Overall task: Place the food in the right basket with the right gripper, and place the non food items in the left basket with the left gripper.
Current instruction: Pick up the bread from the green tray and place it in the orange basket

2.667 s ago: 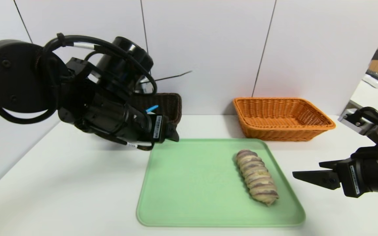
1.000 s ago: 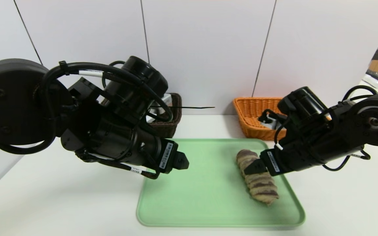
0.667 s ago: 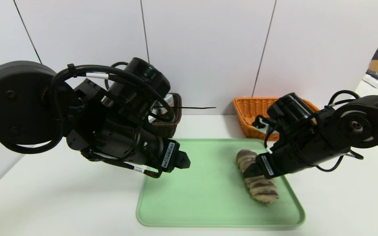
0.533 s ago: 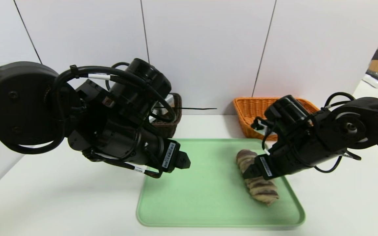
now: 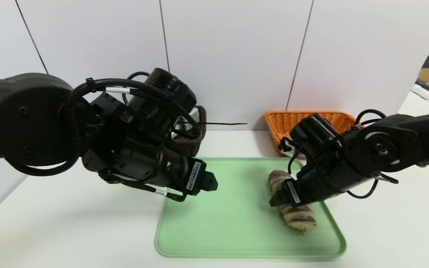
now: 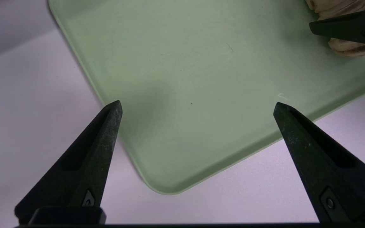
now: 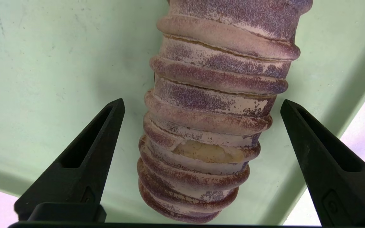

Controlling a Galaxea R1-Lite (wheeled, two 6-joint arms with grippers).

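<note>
- Dark brown wicker basket (image 5: 203,128) at the back, partly hidden by the left arm.
- Left gripper (image 6: 197,103), spread wide and holding nothing, above the tray's (image 5: 218,223) left side.
- Right gripper (image 7: 203,101), also wide open, over the bread (image 7: 208,117) on the tray.
- Orange basket (image 5: 279,128) behind, on the surface (image 5: 69,230).

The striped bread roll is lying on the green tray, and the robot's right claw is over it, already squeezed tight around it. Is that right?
Not quite: the right claw is open, not squeezed tight. The right wrist view shows its two fingers apart, on either side of the bread roll. The roll is indeed lying on the green tray, with that claw over it.
</note>
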